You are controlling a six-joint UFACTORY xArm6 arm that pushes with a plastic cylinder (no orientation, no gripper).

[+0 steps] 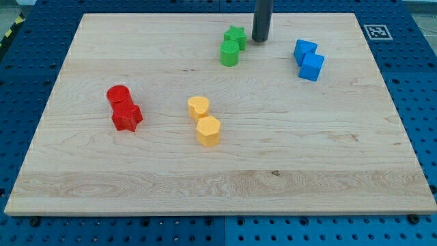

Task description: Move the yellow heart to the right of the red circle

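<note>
The yellow heart (198, 106) lies near the board's middle, touching a yellow hexagon (208, 130) just below it. The red circle (119, 96) sits at the view's left, touching a red star (127, 117) below it. The heart is to the right of the red circle, about a hand's width away. My tip (260, 39) is near the view's top, just right of the green star (235, 37), far above and to the right of the yellow heart.
A green cylinder (229, 53) touches the green star at the top. Two blue blocks (304, 50) (312, 67) touch each other at the upper right. The wooden board (328, 171) lies on a blue pegboard table.
</note>
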